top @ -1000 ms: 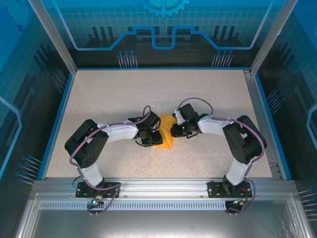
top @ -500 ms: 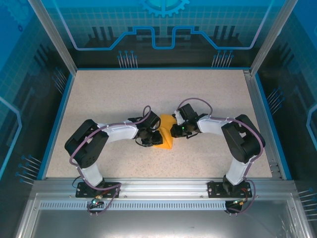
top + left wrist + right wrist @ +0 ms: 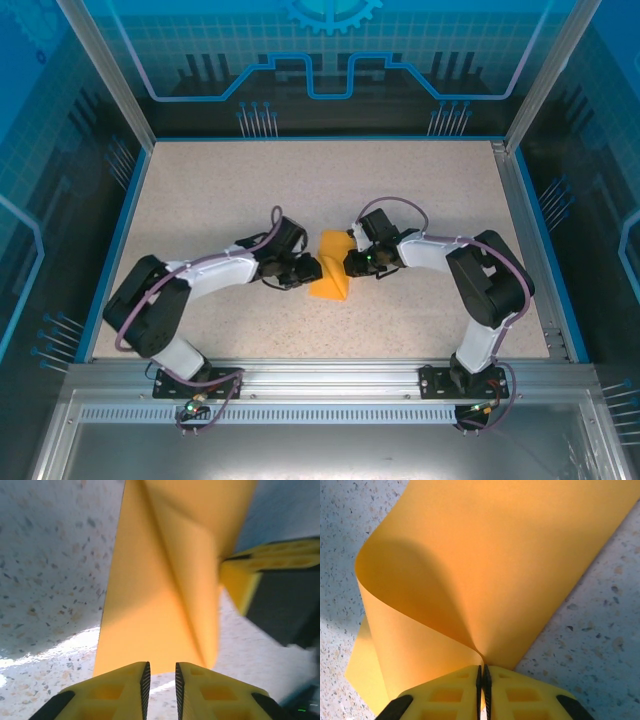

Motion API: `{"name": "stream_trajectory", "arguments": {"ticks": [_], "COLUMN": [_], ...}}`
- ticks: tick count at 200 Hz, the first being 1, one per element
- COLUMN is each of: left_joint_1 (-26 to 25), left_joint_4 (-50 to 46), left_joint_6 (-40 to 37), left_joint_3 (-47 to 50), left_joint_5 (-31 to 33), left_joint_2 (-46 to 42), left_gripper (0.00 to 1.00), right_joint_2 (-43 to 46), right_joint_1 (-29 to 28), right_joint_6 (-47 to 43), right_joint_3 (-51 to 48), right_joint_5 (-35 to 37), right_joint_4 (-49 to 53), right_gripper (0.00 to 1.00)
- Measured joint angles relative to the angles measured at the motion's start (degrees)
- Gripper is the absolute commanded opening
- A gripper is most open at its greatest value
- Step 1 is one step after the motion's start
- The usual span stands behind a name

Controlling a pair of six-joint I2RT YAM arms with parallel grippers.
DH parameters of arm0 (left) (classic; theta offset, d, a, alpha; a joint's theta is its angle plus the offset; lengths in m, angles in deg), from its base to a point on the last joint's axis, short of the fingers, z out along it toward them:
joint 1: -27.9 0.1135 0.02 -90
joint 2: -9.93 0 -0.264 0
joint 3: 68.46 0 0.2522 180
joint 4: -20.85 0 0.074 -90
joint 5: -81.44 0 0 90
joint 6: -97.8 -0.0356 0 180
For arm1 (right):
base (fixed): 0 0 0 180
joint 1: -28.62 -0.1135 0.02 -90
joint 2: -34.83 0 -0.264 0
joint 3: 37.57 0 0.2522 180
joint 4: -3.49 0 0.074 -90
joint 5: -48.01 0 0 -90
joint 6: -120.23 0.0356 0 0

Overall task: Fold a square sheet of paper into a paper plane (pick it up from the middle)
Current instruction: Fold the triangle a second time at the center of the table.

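Speckled beige worktop (image 3: 200, 180). At its centre, a curled orange-yellow square paper sheet (image 3: 330, 280), one edge clamped in the right end effector (image 3: 482, 669); left end effector (image 3: 162, 667) just beside it, fingers narrowly apart.

Table (image 3: 200, 190): speckled beige top, blue-edged.
On it: creased orange-yellow paper (image 3: 330, 277), mid-table, one side curling up off the surface.

You have one thin orange-yellow paper sheet (image 3: 330, 281), one speckled beige table (image 3: 420, 190), two black-and-white robot arms (image 3: 215, 271) (image 3: 437, 250), two yellow-fingered grippers: left gripper (image 3: 312, 268), right gripper (image 3: 347, 264).
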Motion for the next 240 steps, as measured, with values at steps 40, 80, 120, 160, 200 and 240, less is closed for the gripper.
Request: {"name": "stream_trajectory", "arguments": {"ticks": [40, 80, 120, 160, 200, 240], "left_joint_1": [4.35, 4.26, 4.26, 3.98, 3.87, 3.87], "left_joint_4": [12.57, 20.98, 24.9, 26.69, 26.99, 26.95], "left_joint_6": [5.11, 8.98, 10.78, 11.63, 11.63, 11.61], "left_joint_3": [1.55, 1.53, 1.2, 0.42, -0.72, -0.92], "left_joint_5": [-7.72, -12.02, -13.6, -14.47, -14.47, -14.43], "left_joint_2": [0.46, 6.54, 10.16, 12.68, 15.23, 17.7], "left_gripper": [0.17, 0.18, 0.19, 0.19, 0.19, 0.19], "right_joint_2": [0.0, -0.11, -0.11, -0.11, -0.11, -0.11], "right_joint_1": [0.0, 0.0, 0.0, 0.0, 0.0, 0.0], "right_joint_6": [0.02, 0.02, 0.02, 0.02, 0.02, 0.02], "right_joint_3": [0.0, 0.0, 0.0, 0.0, 0.0, 0.02], "right_joint_5": [0.15, 0.17, 0.2, 0.2, 0.2, 0.2], "right_joint_4": [0.0, 0.0, 0.0, 0.0, 0.0, 0.0], "right_gripper": [0.13, 0.13, 0.13, 0.13, 0.13, 0.13]}}
